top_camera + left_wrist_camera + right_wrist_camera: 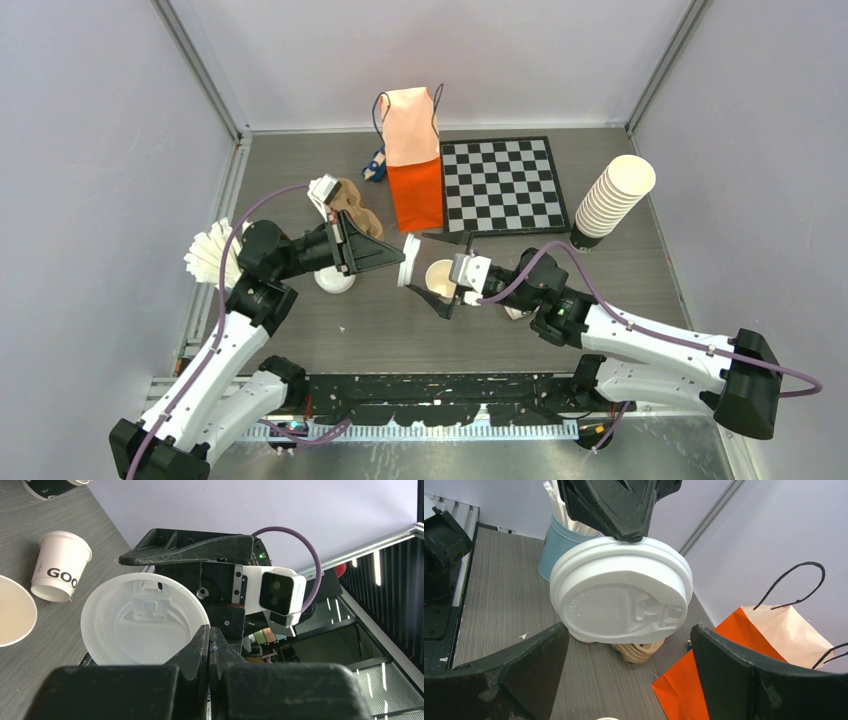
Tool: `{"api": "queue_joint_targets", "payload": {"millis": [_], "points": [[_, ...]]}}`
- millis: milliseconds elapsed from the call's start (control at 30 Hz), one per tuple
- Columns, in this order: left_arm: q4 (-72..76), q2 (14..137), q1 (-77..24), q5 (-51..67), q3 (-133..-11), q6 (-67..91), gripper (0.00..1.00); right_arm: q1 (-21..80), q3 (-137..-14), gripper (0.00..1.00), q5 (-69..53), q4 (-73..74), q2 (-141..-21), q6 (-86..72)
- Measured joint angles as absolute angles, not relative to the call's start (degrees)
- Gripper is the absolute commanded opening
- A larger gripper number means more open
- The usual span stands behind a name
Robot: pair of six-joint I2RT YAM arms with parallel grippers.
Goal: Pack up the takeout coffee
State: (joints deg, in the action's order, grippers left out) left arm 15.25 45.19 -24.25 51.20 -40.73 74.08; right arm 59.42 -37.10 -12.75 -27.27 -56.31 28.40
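Small white paper cup [440,278], lidless, mouth up on grey counter [380,335], sits far below the wide-open jaws of right tool [438,274]. Left tool [209,632] is clamped on the rim of round white plastic sip lid [142,622], held on edge high above the cup. Advice: level lid, centre over rim, press evenly.

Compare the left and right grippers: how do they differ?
The left gripper is shut, pinching a white sip lid by its rim; the right gripper stands wide open. The left holds the lid on edge; the right visibly grips nothing, though a lidless cup shows between its fingers from above. Both have black fingers.
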Motion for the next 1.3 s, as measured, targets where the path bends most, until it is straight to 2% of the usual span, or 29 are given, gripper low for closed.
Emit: {"api": "queue_joint_targets", "payload": {"millis": [533, 933, 1300], "points": [[10.7, 45.2, -24.3, 51.2, -40.8, 70.2, 0.0, 59.4, -37.4, 0.98, -13.6, -24.1, -56.4, 29.9], [8.6, 45.2, -24.3, 51.0, -41.2, 68.5, 0.0, 59.4, -37.5, 0.87, -13.2, -23.5, -56.4, 30.0], [8.4, 45.2, -24.3, 50.4, -41.2, 68.5, 0.09, 59.4, -37.4, 0.78, -13.3, -22.6, -55.6, 29.7]]}}
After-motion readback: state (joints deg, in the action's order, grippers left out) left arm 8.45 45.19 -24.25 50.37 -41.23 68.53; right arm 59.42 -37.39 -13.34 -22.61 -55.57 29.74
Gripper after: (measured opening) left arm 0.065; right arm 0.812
